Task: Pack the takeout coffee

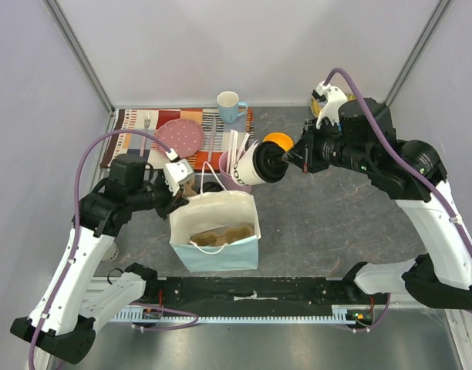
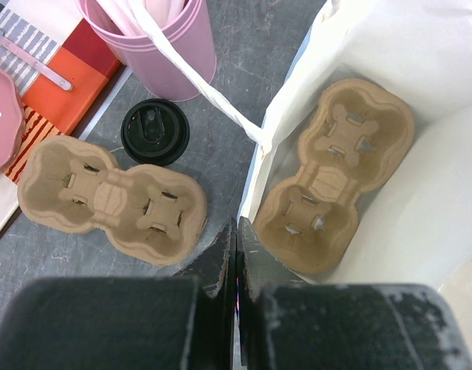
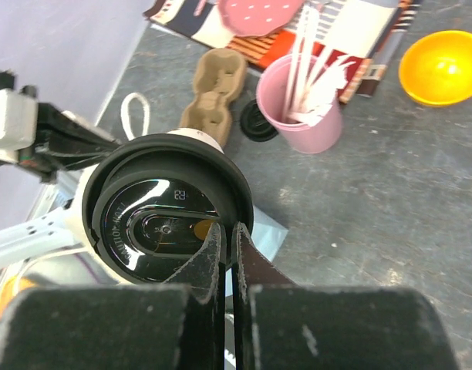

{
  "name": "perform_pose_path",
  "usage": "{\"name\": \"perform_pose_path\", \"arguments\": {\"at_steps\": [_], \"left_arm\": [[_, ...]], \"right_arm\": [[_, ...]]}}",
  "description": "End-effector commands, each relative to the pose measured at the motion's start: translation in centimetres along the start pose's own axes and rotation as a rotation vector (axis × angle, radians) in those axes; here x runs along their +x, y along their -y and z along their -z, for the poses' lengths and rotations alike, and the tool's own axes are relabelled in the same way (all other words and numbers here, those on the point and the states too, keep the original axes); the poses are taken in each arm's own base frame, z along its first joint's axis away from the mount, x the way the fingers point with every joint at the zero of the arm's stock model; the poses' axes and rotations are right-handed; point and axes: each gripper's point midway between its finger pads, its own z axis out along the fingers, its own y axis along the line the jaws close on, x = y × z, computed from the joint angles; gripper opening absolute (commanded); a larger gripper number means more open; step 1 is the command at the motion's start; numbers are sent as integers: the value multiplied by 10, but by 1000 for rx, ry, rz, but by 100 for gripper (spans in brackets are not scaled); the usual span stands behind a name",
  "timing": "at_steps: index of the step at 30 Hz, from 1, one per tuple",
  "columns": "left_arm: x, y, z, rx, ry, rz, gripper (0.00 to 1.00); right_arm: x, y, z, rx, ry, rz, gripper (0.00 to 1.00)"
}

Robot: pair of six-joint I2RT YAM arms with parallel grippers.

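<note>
The takeout coffee (image 1: 255, 166), an off-white paper cup with a black lid (image 3: 159, 223), hangs tipped on its side above the far rim of the white paper bag (image 1: 220, 254). My right gripper (image 1: 290, 158) (image 3: 228, 231) is shut on the lid's rim. The bag stands open, with a brown pulp cup carrier (image 2: 336, 169) lying flat on its bottom. My left gripper (image 1: 180, 196) (image 2: 237, 231) is shut on the bag's left top edge, where the white rim (image 2: 259, 154) runs into the jaws.
A second cup carrier (image 2: 112, 196) and a loose black lid (image 2: 155, 131) lie on the table behind the bag. A pink cup of sticks (image 3: 301, 116) stands behind it. Farther back are an orange bowl (image 1: 278, 141), a blue mug (image 1: 230, 105) and a pink plate (image 1: 180, 137) on a striped placemat (image 1: 136, 127).
</note>
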Motion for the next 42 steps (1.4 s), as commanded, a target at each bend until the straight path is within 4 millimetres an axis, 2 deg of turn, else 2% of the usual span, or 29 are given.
{"name": "perform_pose_path", "arguments": {"at_steps": [1, 7, 12, 21, 27, 31, 32, 34, 35, 39, 42], "left_arm": [[-12, -2, 0, 0, 48, -12, 2], [-12, -4, -2, -1, 44, -13, 2], [-13, -4, -2, -3, 47, -19, 2], [-20, -3, 2, -2, 66, -26, 2], [-17, -1, 3, 4, 62, -30, 2], [-18, -1, 4, -1, 65, -36, 2], [-18, -1, 4, -1, 67, -36, 2], [-18, -1, 4, -1, 65, -34, 2], [-17, -2, 4, -4, 64, -36, 2], [-18, -2, 5, -6, 65, -29, 2], [-18, -1, 3, 0, 64, -18, 2]], "right_arm": [[-13, -40, 2, -193, 19, 27, 0], [-14, -92, 0, -374, 0, 98, 0], [7, -120, -11, -439, -70, 170, 0], [40, -109, -35, -316, -162, 248, 0], [54, -83, -54, -156, -221, 292, 0], [74, -71, -63, -82, -306, 351, 0], [83, -72, -68, -74, -332, 377, 0], [86, -71, -70, -41, -337, 414, 0], [94, -78, -74, -42, -351, 449, 0], [96, -85, -76, 10, -324, 536, 0], [110, -95, -77, 7, -338, 615, 0]]}}
